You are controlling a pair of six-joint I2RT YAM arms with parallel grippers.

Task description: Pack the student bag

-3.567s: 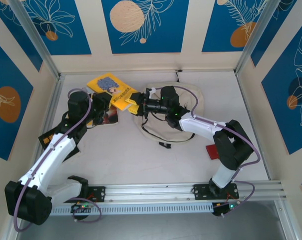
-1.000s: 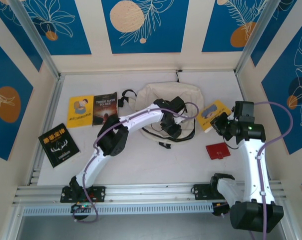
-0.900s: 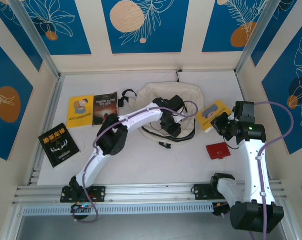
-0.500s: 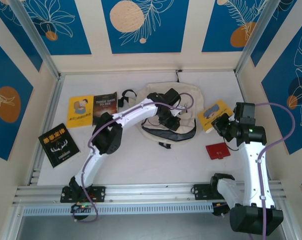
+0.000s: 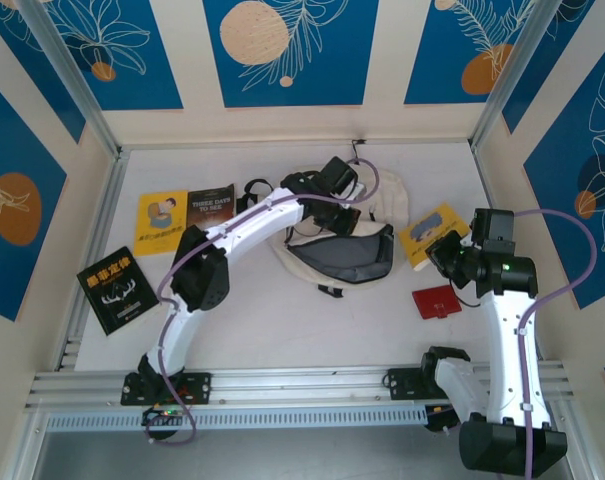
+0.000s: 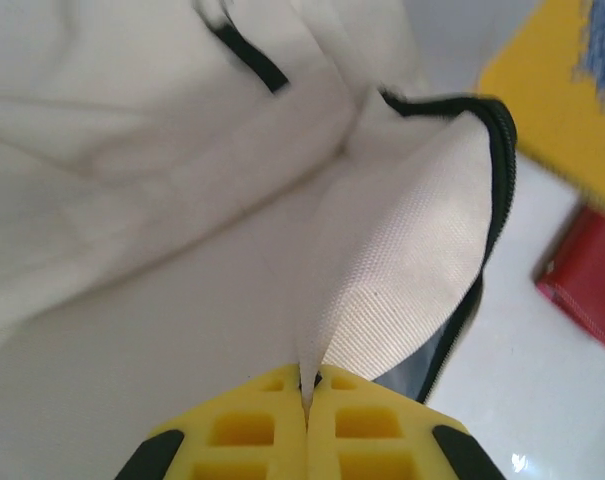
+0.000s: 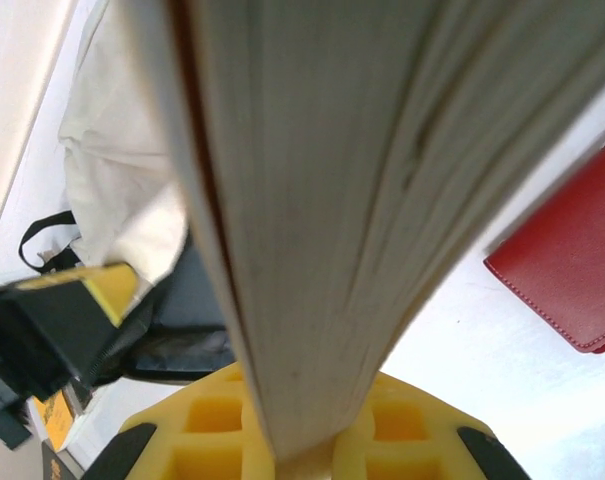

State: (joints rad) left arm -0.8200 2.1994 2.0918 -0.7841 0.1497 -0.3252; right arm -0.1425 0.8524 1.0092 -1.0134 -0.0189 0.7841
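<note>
Centre frame, our left hand (image 6: pixel 307 388) is pinching shut on a flap of the student bag (image 5: pixel 382 196). Just right of the bag, our right hand (image 7: pixel 304 440) is clamping a yellow book (image 5: pixel 429 228).

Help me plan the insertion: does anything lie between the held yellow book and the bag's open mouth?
Nothing visible does: bare table separates the yellow book from the open mouth of the student bag; the red wallet lies aside.

Black book (image 5: pixel 117 290), dark book (image 5: pixel 210 210), yellow book (image 5: pixel 161 223), yellow paperback (image 5: pixel 429 228), red wallet (image 5: pixel 435 300)
</note>
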